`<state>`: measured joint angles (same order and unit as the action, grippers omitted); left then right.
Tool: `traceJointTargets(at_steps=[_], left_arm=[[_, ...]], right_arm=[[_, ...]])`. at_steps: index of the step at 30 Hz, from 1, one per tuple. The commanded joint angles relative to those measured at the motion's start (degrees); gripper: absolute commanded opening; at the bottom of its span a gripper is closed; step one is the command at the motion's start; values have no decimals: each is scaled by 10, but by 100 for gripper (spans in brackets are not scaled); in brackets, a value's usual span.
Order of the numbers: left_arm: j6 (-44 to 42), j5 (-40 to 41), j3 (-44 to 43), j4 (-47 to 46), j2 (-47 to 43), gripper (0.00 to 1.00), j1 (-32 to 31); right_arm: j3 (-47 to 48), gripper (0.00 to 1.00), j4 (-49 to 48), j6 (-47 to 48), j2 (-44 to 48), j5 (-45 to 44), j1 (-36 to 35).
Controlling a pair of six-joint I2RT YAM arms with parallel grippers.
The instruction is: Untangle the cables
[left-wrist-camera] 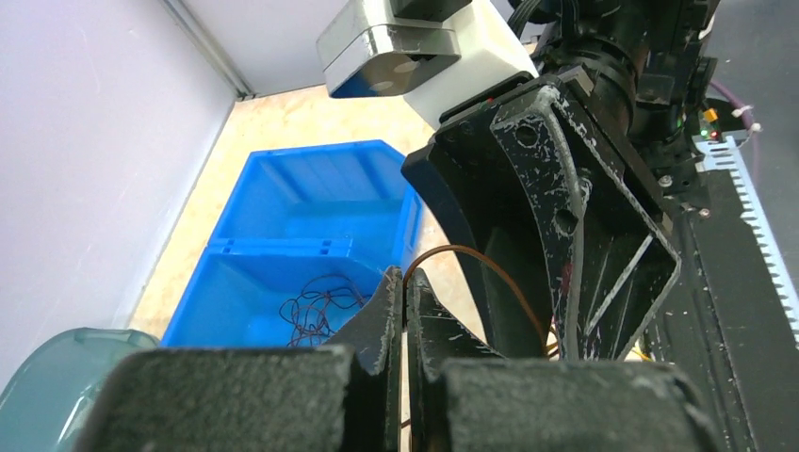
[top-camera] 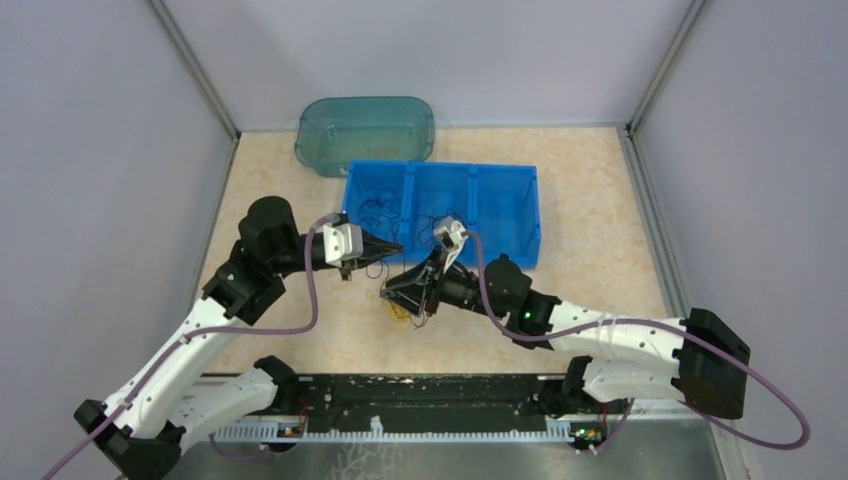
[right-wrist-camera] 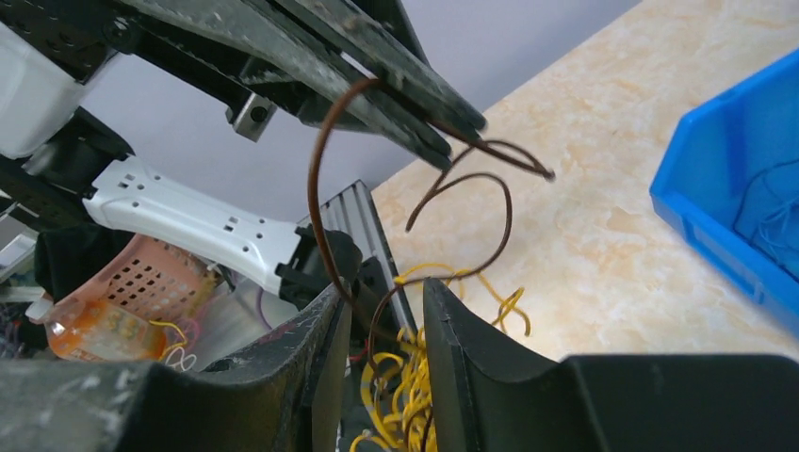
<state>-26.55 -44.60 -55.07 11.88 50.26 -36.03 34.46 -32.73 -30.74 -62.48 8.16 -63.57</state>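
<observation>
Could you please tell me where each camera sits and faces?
Top external: above, behind the bases, looking down at table and blue bin; both arms show.
Left wrist: looks along shut left fingers toward right fingers and bin.
Right wrist: looks along open right fingers toward left fingers pinching the brown cable.
Both wrist views share cable and bin.
</observation>
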Motion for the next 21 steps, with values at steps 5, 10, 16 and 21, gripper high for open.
traceJointTargets(at_steps=[5,10,16,21], left_arm=[[36,-28,-20,-17,5,0,-4],[23,-25,-16,-13,1,0,-4],[-21,-2,-41,-11,8,0,-5],[-39,-6,-76,-11,20,0,-4]], right_arm=[[45,34,-108,-34,-27,38,2],[47,31,-141,-58,-40,58,2],[6,29,-180,-94,-47,65,2],[-16,28,-186,-105,-56,65,1]])
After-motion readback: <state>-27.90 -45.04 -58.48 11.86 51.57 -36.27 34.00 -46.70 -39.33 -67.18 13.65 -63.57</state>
